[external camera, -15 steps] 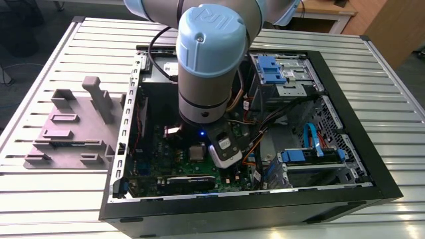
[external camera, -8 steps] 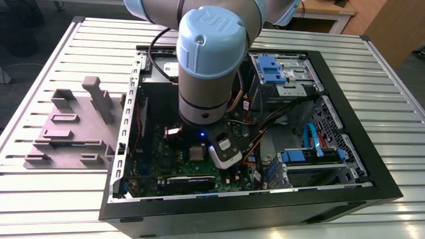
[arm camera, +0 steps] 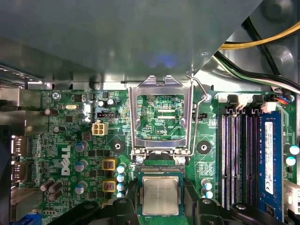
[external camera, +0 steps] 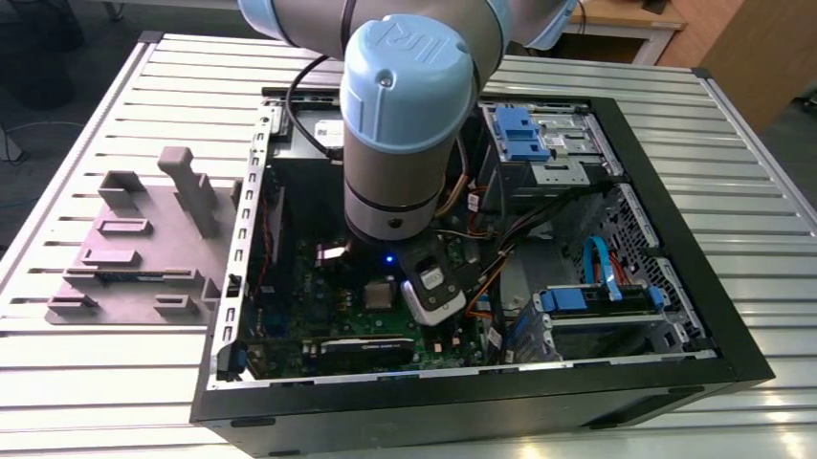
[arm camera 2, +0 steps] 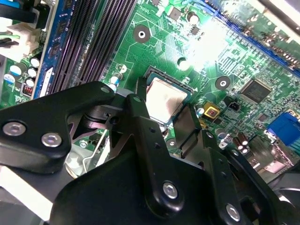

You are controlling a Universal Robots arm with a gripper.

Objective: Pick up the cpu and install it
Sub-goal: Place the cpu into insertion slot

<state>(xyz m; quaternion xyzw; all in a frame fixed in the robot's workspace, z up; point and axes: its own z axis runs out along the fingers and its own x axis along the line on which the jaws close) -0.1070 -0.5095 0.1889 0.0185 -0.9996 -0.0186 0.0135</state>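
The cpu (arm camera: 160,195), a flat square with a silver top and green rim, lies in the black socket on the green motherboard (arm camera: 70,140). My gripper (arm camera: 160,202) reaches down over it, its two black fingers (arm camera: 129,206) against the chip's opposite sides. The second wrist view gives the same picture: the cpu (arm camera 2: 165,97) sits between the fingers (arm camera 2: 140,101) of the gripper (arm camera 2: 164,107). The socket's metal bracket (arm camera: 161,117) is flipped up and open beyond the chip. In the exterior view the arm (external camera: 396,143) stands inside the computer case, with the cpu (external camera: 379,293) under its wrist.
The mauve-grey plastic tray (external camera: 141,258) with upright blocks lies on the slatted table at the exterior view's left. Case walls (external camera: 243,239), memory slots (arm camera: 236,159), cables (arm camera: 262,42) and blue drive bays (external camera: 523,129) crowd around the socket.
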